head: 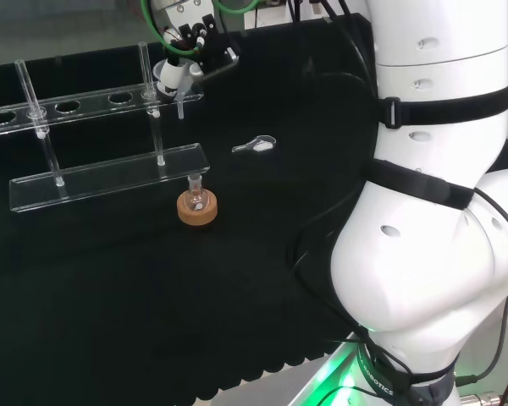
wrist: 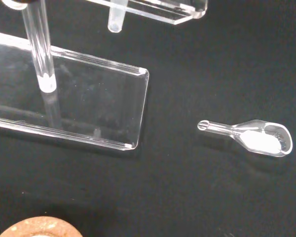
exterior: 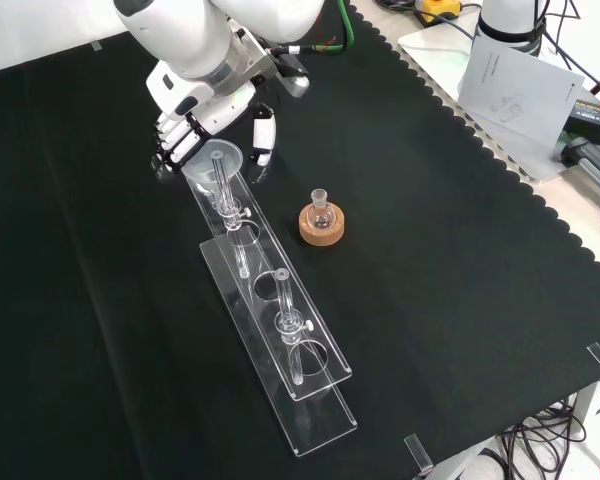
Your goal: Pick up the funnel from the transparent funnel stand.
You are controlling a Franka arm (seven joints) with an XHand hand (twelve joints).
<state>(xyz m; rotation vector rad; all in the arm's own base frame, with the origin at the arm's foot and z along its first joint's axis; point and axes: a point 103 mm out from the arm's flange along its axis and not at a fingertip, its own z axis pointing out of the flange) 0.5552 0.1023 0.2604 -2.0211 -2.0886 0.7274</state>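
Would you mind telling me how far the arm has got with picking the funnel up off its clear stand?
Done: the hand has reached the funnel at the end of the transparent funnel stand. In hand: fingers sit at its rim; whether they grip it, I cannot tell. Left: the funnel's stem still hangs through the stand's top hole, so lifting it clear remains.

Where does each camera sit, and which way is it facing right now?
Head view: behind and above the base, over white arm links toward the funnel stand.
Front view: opposite, looking down on the cloth; robot hand at the funnel.
Wrist view: looks past the palm at the stand base and a glass scoop.
Head and front views share the cork ring.
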